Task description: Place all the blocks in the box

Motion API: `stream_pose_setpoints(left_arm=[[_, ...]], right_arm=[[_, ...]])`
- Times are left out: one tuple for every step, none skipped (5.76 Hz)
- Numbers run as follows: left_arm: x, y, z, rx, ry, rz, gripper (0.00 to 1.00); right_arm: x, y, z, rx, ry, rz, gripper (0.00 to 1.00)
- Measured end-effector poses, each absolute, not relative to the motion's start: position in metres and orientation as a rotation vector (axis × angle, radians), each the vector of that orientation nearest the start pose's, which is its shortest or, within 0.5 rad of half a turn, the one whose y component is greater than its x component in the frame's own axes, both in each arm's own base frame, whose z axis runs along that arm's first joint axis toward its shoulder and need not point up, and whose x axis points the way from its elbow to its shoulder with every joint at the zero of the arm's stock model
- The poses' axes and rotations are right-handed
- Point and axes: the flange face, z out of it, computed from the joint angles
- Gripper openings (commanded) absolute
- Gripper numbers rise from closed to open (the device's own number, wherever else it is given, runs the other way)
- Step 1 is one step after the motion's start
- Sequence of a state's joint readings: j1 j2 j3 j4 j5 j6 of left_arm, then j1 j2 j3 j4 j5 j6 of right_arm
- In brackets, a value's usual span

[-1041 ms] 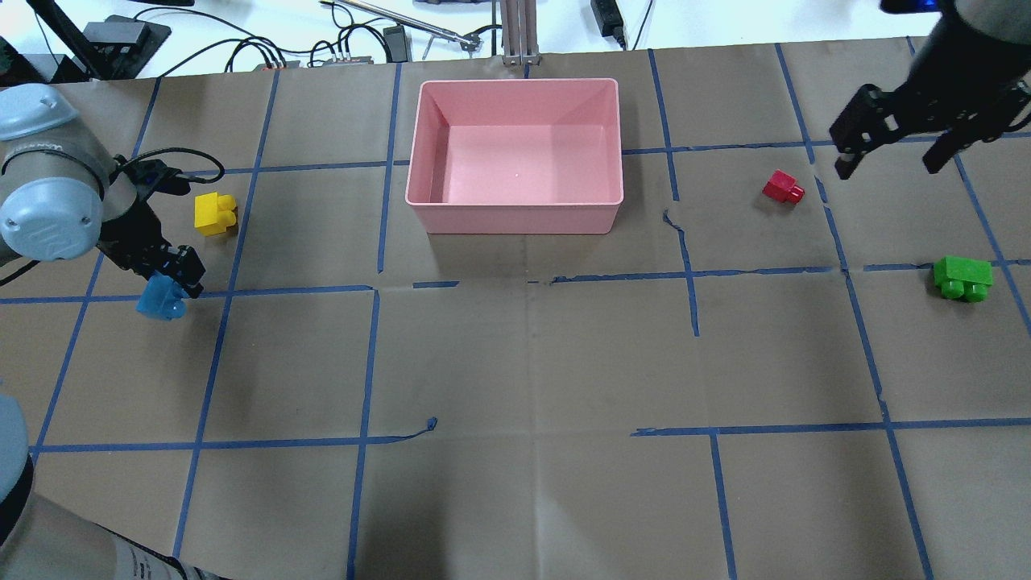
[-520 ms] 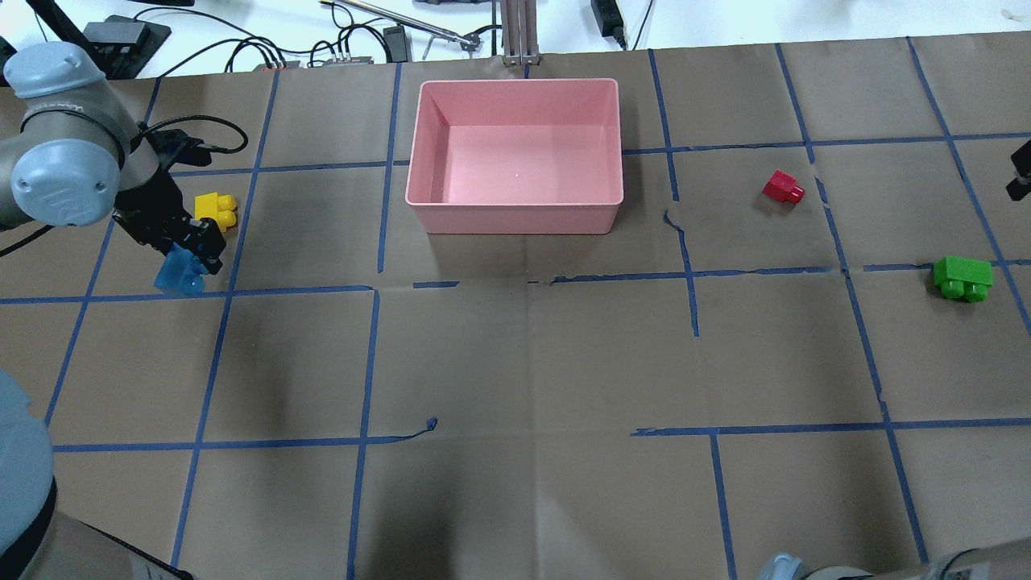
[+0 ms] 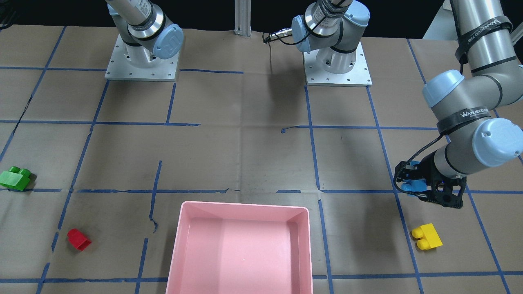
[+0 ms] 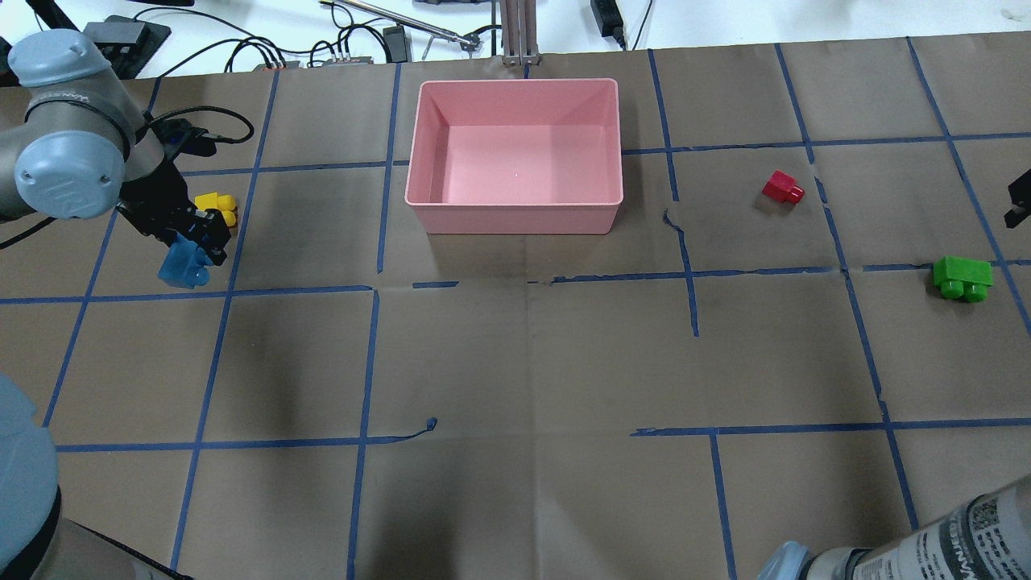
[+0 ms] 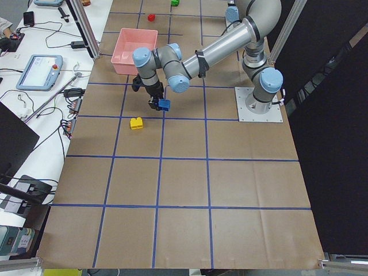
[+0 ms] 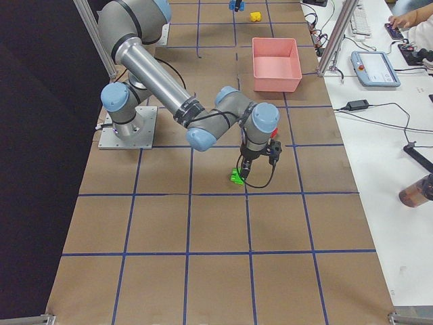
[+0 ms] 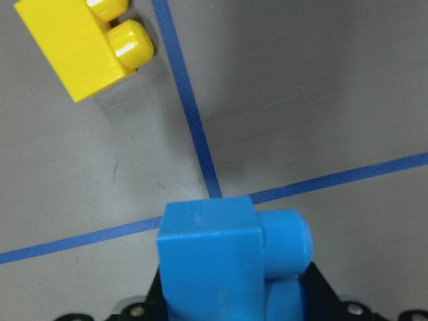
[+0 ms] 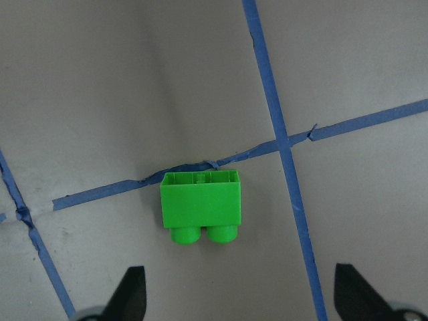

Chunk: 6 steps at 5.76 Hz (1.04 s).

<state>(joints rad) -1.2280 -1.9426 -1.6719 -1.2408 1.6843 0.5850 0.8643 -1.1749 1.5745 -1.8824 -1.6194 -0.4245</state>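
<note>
My left gripper (image 4: 197,242) is shut on the blue block (image 4: 179,266) and holds it above the table, left of the box. The blue block fills the bottom of the left wrist view (image 7: 214,261). The yellow block (image 4: 217,205) lies on the table just beyond it and also shows in the left wrist view (image 7: 83,43). The pink box (image 4: 515,219) stands empty at the far middle. The red block (image 4: 783,188) lies right of the box. The green block (image 4: 962,278) lies at the far right. My right gripper (image 8: 242,294) is open above the green block (image 8: 200,207).
Brown paper with blue tape lines covers the table. Cables and gear (image 4: 338,48) lie beyond the far edge. My left arm's wrist (image 4: 64,153) hangs over the left side near the yellow block. The two arm bases (image 3: 141,61) sit on the robot's side.
My left gripper has carried the blue block up and toward the yellow block and the box. My right gripper has left the area by the red block and moved to the right edge, over the green block.
</note>
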Motion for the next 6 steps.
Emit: stream_pose_setpoints(left_arm=[[0.083,-0.595,0.268,0.386,3.067,0.275,0.03],[0.082,-0.595,0.269,0.386,3.067,0.273,0.03],[0.081,-0.595,0.269,0.387,3.067,0.272,0.03],[0.08,-0.596,0.269,0.385,3.067,0.27,0.03],[0.078,-0.598,0.271,0.371,3.066,0.265,0.03],[0.069,-0.606,0.277,0.339,3.073,0.248,0.03]], right_arm=[[-0.301,-0.55,0.273,0.485,3.087,0.174,0.99],[-0.294,-0.543,0.249,0.527,3.073,0.182,0.99],[-0.285,-0.534,0.226,0.559,3.072,0.165,0.99],[-0.278,-0.526,0.207,0.57,3.075,0.15,0.99],[-0.275,-0.523,0.196,0.571,3.078,0.137,0.99],[-0.275,-0.524,0.19,0.556,3.088,0.118,0.99]])
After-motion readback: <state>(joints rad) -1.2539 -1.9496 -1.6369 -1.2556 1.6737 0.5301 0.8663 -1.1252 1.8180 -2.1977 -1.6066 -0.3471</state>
